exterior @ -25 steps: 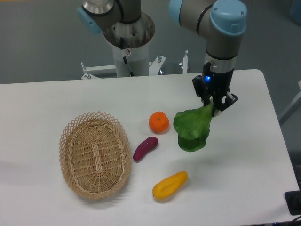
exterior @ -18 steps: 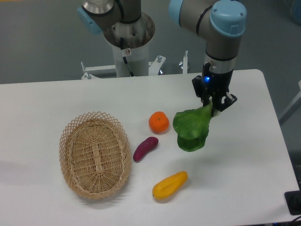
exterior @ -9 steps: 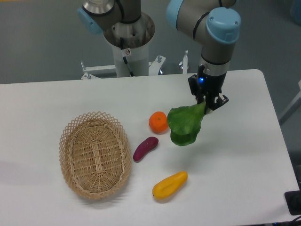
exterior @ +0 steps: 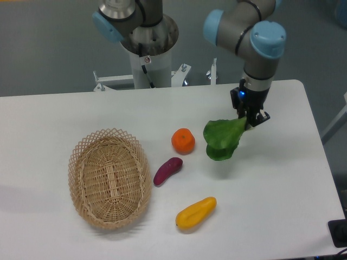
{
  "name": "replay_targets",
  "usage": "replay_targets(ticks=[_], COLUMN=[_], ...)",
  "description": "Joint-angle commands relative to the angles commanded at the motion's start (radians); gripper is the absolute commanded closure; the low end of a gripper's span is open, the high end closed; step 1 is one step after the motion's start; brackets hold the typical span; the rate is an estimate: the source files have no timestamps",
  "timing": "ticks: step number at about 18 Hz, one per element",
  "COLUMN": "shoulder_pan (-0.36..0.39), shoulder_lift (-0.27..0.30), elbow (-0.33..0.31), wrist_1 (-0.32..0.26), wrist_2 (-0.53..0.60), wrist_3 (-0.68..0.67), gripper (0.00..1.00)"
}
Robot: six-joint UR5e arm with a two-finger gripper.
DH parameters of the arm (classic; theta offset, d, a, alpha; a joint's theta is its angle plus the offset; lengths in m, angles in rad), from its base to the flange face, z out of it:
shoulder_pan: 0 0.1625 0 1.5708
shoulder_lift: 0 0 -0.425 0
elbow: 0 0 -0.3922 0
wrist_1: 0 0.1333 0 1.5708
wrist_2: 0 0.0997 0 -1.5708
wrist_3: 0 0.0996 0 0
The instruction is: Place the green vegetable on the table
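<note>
Gripper: we see the gripper (exterior: 250, 118) pinching the vegetable (exterior: 223, 139) by its stem end, fingers pressed onto it from both sides.
Vegetable: it hangs from the gripper, leaves drooping down and to the left, lifted above the table (exterior: 282, 184); we see a faint shadow on the white surface below the leaves.
Vegetable position: we place it over the right-centre of the table, just right of the orange (exterior: 183, 141) and apart from it.
Arm: we see the wrist coming down from the top right, a blue light showing on it just above the gripper.
Orange: it sits on the table near the middle.
Sweet potato: the sweet potato (exterior: 167, 170) lies tilted, just below and left of the orange.
Squash: the squash (exterior: 196, 212) lies on the table near the front edge, well below the vegetable.
Basket: the basket (exterior: 109, 177) sits on the left side of the table, well apart from the vegetable; we see nothing inside it.
</note>
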Motion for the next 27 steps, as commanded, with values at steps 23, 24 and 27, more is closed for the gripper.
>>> replay_targets(ticks=[23, 24, 27], shoulder_pan=[0.009, 0.009, 0.015], shoulder_lift=[-0.003, 0.006, 0.038], elbow=[0.020, 0.029, 0.052], wrist_1=[0.011, 0.011, -0.004], wrist_2=[0.003, 0.002, -0.011], wrist_3=[-0.057, -0.076, -0.090], gripper=[0.00, 0.00, 0.00])
